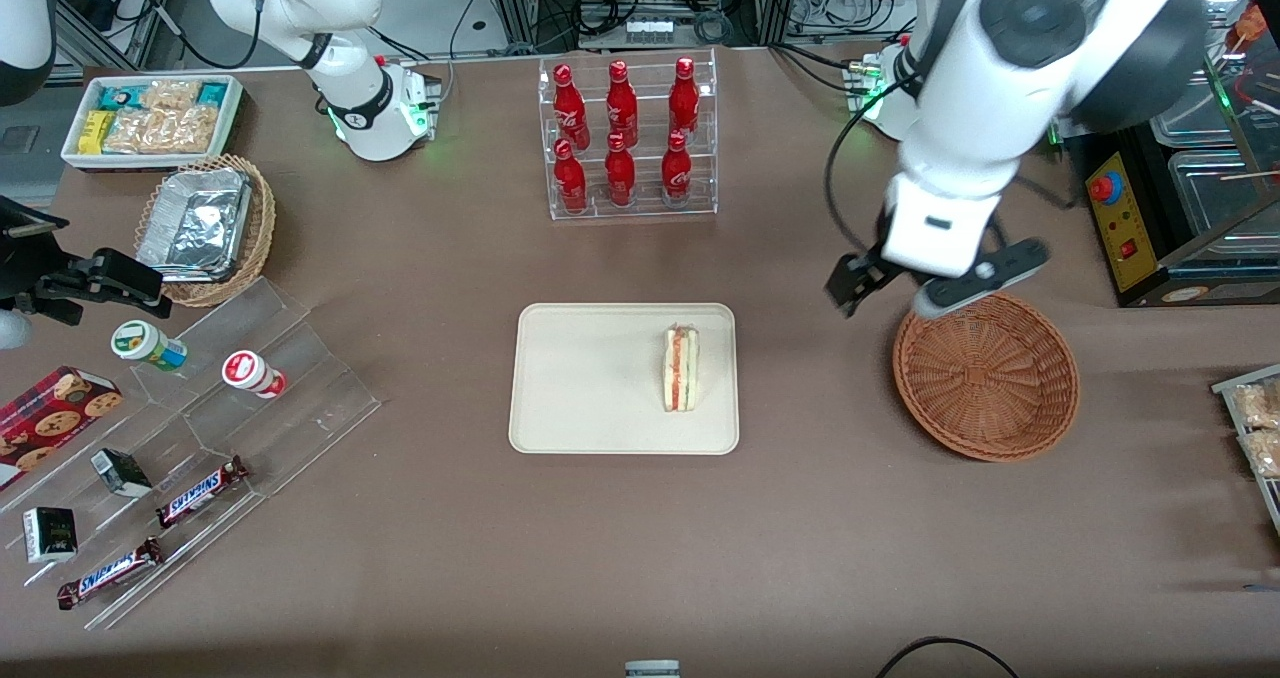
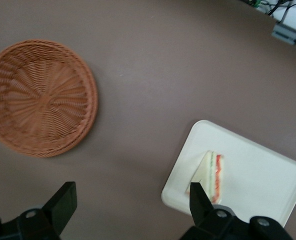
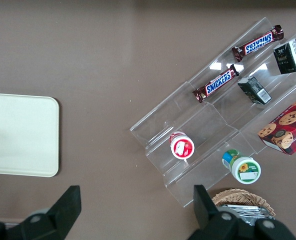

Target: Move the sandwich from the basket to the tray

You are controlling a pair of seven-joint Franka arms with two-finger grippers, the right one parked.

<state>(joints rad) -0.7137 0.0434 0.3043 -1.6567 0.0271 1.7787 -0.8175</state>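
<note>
Sandwich lay on the tray, set on edge at the tray's end nearest the gripper, long axis running from nearer the front camera to farther from it, red and green filling showing along the top. Looked already delivered, judging from the empty basket.

Nearest the front camera: the sandwich and the tray. Sat lower than the gripper and off toward the parked arm's end of the table, apart from the fingers, nothing gripped.

A little farther from the camera: the basket, round and bare inside, almost directly beneath the wrist, toward the working arm's end from the fingertips.

Farther again: the gripper itself, raised above the table between tray and basket, fingers spread wide and empty, as confirmed in the left wrist view, where both fingers stood well apart with the sandwich and the tray seen past one of them and the basket off to the other side.

Probably only a withdrawal left. Sandwich closer to the working arm than to the parked one, should any correction be wanted.
</note>
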